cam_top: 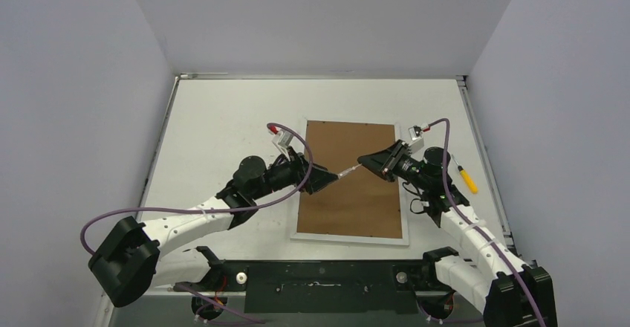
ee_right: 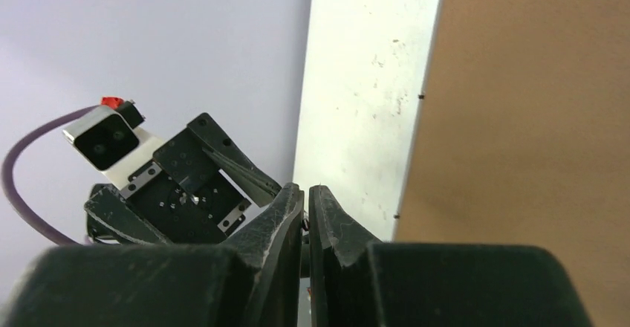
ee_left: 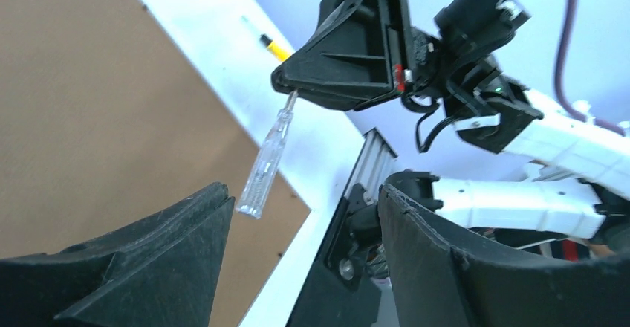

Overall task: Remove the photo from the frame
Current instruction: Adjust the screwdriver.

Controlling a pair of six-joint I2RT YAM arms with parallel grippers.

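frame [cam_top: 355,208]: lies flat on the white table [cam_top: 223,126] with its brown fibreboard back up and a narrow white border round it, between the 2 arms
photo: hidden; only the frame's back shows, so I cannot tell where it sits
left gripper [ee_left: 303,195]: jaws wide apart, holding nothing; it hovers over the frame's left edge with its tips pointed at the right gripper
right gripper [cam_top: 362,162]: fingers pinched together on the thin metal shaft of a clear-handled screwdriver [ee_left: 264,165], above the right half of the frame
clear-handled screwdriver: hangs from the right gripper's tips and slopes down toward the left gripper; its handle end is near the left gripper's finger [ee_left: 186,227] but apart from it, over the brown back
yellow-handled tool [cam_top: 468,180]: lies on the table to the right of the frame, apart from it, just beside the right arm
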